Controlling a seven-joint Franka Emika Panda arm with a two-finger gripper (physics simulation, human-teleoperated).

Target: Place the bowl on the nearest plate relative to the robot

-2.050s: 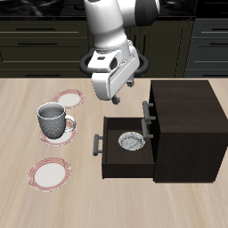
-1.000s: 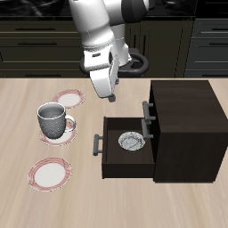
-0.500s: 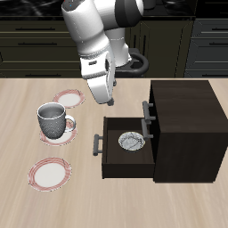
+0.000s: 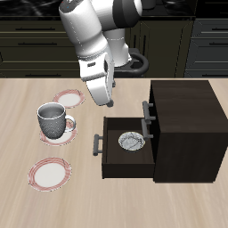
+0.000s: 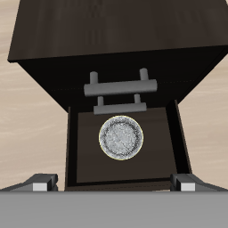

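Scanning from the plates across to the cabinet: three red-rimmed plates lie apart on the table, one (image 4: 69,97) farther back toward my base and so the one I judge I must use, another near the front edge, with a grey mug (image 4: 53,121) standing on the third between them. Beyond them the dark cabinet (image 4: 183,125) has its lower drawer (image 4: 125,151) pulled out, which I take to be why the bowl (image 4: 131,141) can be reached at all; it sits upright on the drawer floor, seen plainly from my wrist (image 5: 120,137). My claw (image 4: 108,95) hangs high above the handle end of the drawer, not yet over the bowl. Its fingers (image 5: 40,183) stand wide apart at the edges of the wrist view, holding nothing and touching nothing.
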